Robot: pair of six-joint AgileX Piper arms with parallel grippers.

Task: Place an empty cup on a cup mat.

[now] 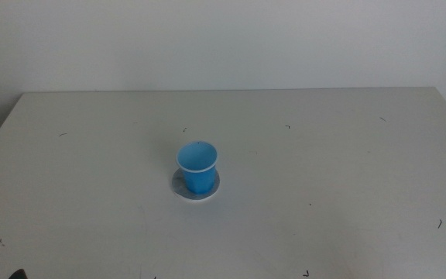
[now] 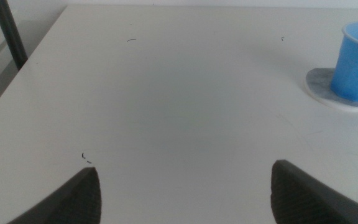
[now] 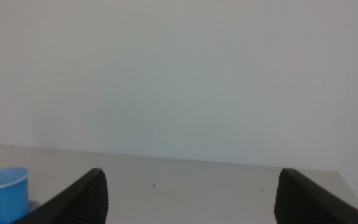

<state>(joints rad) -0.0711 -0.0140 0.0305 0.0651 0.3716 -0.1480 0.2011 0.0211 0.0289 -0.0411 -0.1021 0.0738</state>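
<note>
Blue plastic cup stands upright on the round grey cup mat near the centre of a pale desk, so the placing looks done. The cup sits off-centre on the mat, slightly toward the right in the middle view, leaving most of the bare mat showing from six to nine o'clock. Neither arm reaches into that view; only a dark sliver shows at the bottom edge near seven o'clock, too small to identify. The left claw hangs low over bare desk with its jaws spread wide and nothing between them, the cup and mat well apart from it. The right claw is likewise wide open and empty, aimed mostly at the blank wall, with the cup just visible beyond one jaw. My reading of the risk: the cup is light and narrows toward its base, so a stray brush from either arm could tip it or slide it off the mat. Hidden here are the inside of the cup, the mat beneath it, and both arms' bodies.
</note>
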